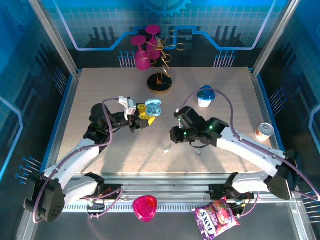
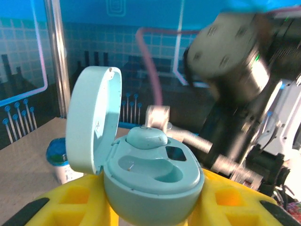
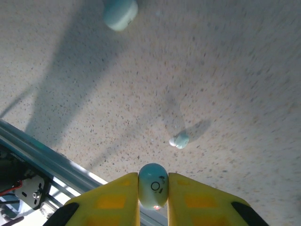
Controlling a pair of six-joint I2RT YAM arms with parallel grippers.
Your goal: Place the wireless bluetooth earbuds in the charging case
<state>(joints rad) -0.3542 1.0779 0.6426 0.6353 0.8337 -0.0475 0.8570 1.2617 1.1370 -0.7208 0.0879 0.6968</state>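
Fingers point(image 2: 70, 200) of the left gripper point(image 1: 148, 114): yellow, clamped on the lower shell of the charging case point(image 2: 150, 183), whose lid point(image 2: 91, 127) is swung open and stood upright. One seated earbud point(image 2: 146, 137) is lodged in the case, and the socket point(image 2: 167, 175) beside it is seen empty. Fingers point(image 3: 113, 202) of the right gripper point(image 3: 153, 200): yellow, pinched on a second earbud point(image 3: 153, 183), which is carried above the speckled table point(image 3: 225, 70). A loose earbud point(image 3: 179, 140) is laid on that table below the right gripper, well apart from the case. A blue-lidded cup point(image 1: 205, 96) is stood further back.
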